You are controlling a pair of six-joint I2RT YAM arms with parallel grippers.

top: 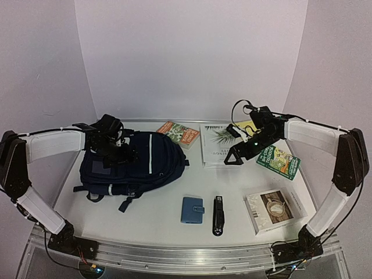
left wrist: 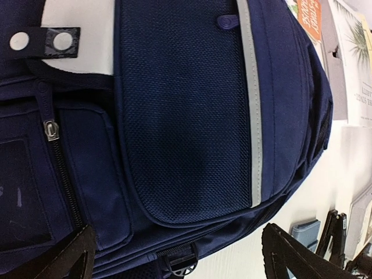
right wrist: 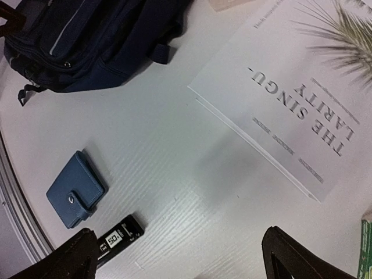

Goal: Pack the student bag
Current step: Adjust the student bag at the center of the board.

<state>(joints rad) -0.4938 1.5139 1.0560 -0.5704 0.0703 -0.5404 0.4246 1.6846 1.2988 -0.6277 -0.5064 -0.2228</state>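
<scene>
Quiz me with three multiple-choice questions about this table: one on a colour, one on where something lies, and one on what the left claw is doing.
1. The backpack is: A red; B dark navy; C yellow.
2. The small blue wallet lies: A on the backpack; B on the table, apart from the backpack; C on the white book.
3. The left claw is: A open and empty; B shut on a strap; C shut on the wallet.

Answers: 1 B, its fabric looks navy in every view. 2 B, bare table shows all round it. 3 A, its fingertips stand wide apart, gripping nothing.
</scene>
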